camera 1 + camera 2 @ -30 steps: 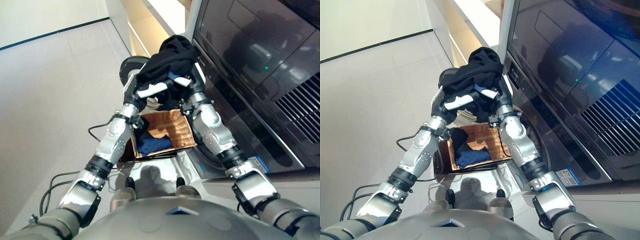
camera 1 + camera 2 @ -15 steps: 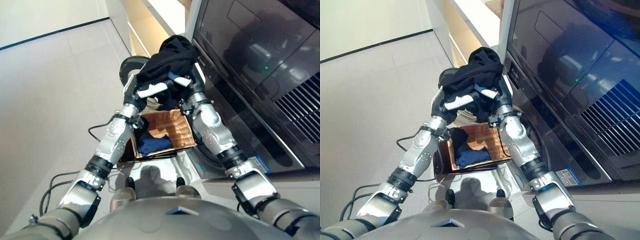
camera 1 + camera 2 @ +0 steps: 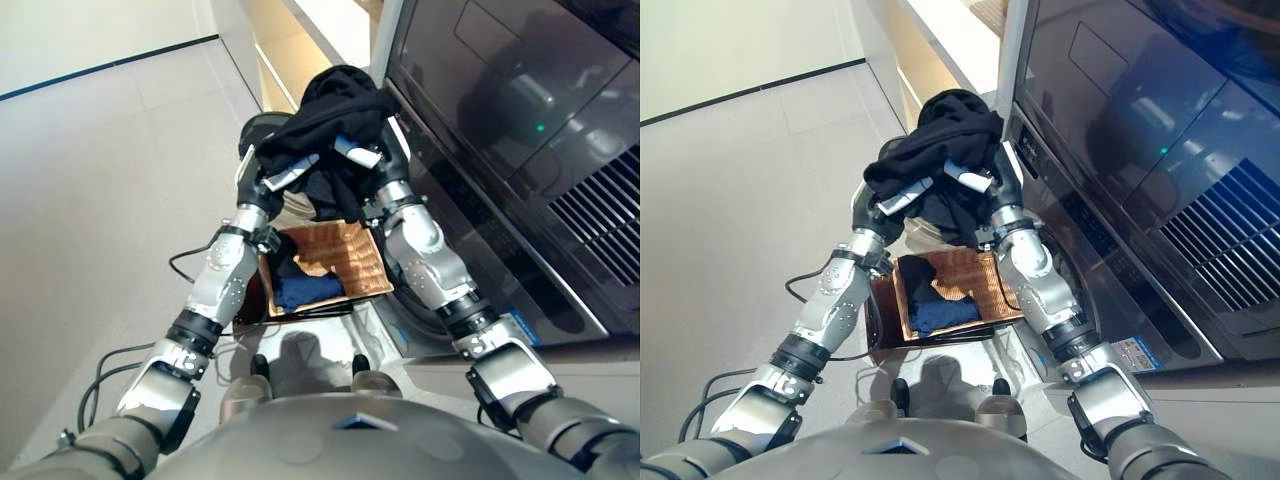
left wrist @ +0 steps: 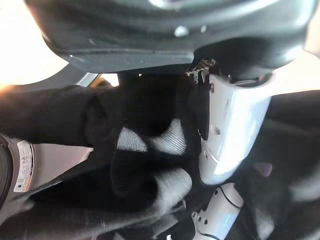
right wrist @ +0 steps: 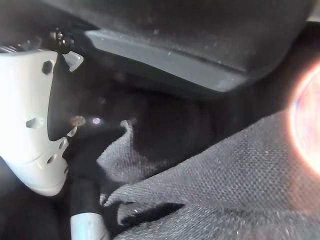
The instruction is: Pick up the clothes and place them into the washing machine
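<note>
A black garment (image 3: 335,108) hangs bunched between both hands, high above the basket and close to the dark front of the washing machine (image 3: 480,130). My left hand (image 3: 288,170) grips its left side, the white-covered thumb pressed over the cloth (image 4: 145,145). On the right side my right hand (image 3: 360,154) is curled into the fabric (image 5: 225,175). Loose folds dangle below the hands. The cloth hides most of both hands' fingers.
A brown wicker basket (image 3: 365,262) stands on the floor below the hands, with a blue cloth (image 3: 305,288) and a dark piece in it. A round grey part (image 3: 258,128) shows behind the garment. A pale cabinet (image 3: 285,50) stands beyond.
Both hands have barely moved, and the black garment now reaches a little farther to the left. The left hand has shifted slightly to the left; the basket has not moved.
</note>
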Motion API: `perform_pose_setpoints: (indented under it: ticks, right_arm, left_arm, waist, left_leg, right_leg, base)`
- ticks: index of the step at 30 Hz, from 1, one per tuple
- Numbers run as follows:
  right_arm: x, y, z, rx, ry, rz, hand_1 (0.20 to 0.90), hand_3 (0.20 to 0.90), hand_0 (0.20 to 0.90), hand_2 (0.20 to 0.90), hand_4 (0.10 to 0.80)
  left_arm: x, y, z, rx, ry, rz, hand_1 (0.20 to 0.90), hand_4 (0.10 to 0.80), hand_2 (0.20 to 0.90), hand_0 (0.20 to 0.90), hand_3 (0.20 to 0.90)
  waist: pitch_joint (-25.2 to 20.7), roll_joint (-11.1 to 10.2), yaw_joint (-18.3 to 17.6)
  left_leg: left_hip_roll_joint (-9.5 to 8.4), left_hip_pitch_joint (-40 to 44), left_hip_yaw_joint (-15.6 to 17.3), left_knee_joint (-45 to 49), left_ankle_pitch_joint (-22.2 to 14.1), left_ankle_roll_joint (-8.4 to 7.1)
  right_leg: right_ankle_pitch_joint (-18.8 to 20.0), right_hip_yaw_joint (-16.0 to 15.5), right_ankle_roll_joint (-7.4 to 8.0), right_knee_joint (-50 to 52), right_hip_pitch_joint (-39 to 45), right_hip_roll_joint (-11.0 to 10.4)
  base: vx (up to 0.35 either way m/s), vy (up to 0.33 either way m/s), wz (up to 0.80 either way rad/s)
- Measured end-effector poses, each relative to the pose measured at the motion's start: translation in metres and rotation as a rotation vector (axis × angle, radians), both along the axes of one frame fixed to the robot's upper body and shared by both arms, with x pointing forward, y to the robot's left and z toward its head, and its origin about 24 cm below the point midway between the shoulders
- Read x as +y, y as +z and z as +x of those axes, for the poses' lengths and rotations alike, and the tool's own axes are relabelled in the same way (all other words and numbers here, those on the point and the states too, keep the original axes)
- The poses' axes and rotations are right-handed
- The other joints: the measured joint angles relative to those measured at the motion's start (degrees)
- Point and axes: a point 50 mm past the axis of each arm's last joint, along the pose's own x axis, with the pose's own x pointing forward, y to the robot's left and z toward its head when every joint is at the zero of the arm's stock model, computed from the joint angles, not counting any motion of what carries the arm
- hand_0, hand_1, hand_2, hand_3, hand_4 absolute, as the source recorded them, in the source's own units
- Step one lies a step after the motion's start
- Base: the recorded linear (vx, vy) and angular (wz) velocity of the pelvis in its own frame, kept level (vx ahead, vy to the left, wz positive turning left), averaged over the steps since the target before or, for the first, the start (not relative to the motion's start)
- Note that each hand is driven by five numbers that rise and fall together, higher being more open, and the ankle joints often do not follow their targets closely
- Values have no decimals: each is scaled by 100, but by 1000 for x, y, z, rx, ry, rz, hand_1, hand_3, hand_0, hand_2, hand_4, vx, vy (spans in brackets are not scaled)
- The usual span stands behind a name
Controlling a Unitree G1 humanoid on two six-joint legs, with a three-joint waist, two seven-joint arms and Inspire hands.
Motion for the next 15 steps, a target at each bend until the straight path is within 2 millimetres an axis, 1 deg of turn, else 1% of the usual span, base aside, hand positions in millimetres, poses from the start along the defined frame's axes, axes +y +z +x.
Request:
perform_pose_setpoints:
  ticks: [15]
  right_arm:
    - [0, 0, 0, -3, 10, 0, 200, 200, 200, 200, 300]
  left_arm:
    - [0, 0, 0, 0, -1, 0, 200, 300, 200, 200, 200]
  waist:
    - [2, -22, -3]
  left_leg:
    - [-4, 6, 5, 2, 0, 0]
  right_leg:
    - [1, 5, 0, 1, 2, 2]
  base:
    - [0, 0, 0]
